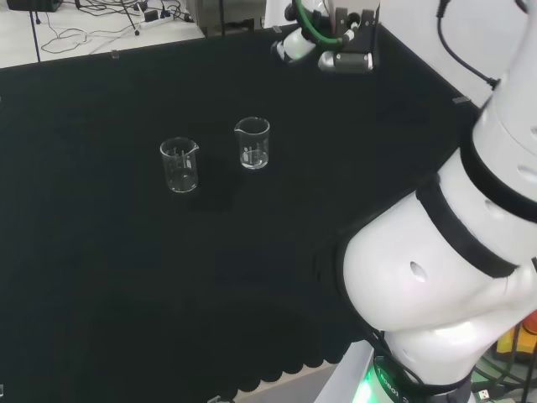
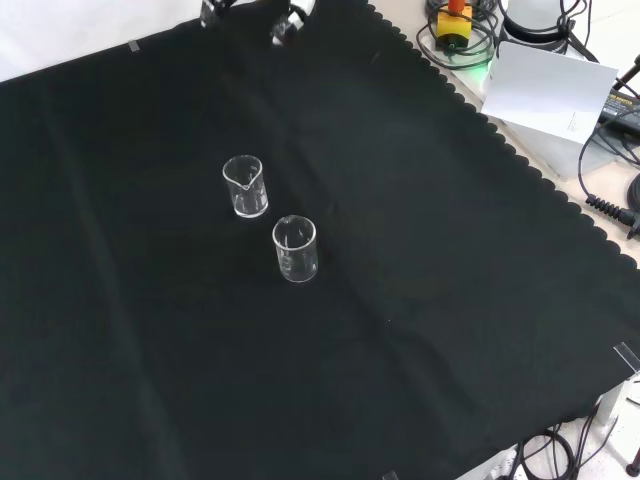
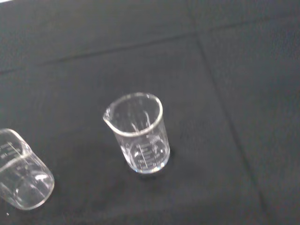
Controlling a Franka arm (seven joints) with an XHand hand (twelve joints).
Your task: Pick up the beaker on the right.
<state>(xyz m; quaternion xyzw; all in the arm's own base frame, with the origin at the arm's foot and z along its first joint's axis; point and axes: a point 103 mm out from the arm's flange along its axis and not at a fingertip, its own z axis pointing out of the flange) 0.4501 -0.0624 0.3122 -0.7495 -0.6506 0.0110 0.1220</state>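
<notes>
Standing upright on the black cloth (image 1: pixel 126 277) of the surface are 2 clear glass beakers, both empty as far as can be seen. In the head view the right beaker (image 1: pixel 252 143) sits just beside the left beaker (image 1: pixel 179 164), apart from it and slightly farther back. In the front view the same right beaker (image 2: pixel 244 186) is the one higher up, with the left beaker (image 2: pixel 295 248) below and to its right. The wrist view looks down on the right beaker (image 3: pixel 138 132), spout turned toward the left beaker (image 3: pixel 21 173) at the picture's edge. The hand (image 1: pixel 327 46) hangs near the far edge of the cloth in the head view, to the right of the right beaker and well apart from it, touching neither glass; whether its fingers are straight or curled I cannot tell. White arm links (image 1: pixel 453 252) stand at that view's right.
</notes>
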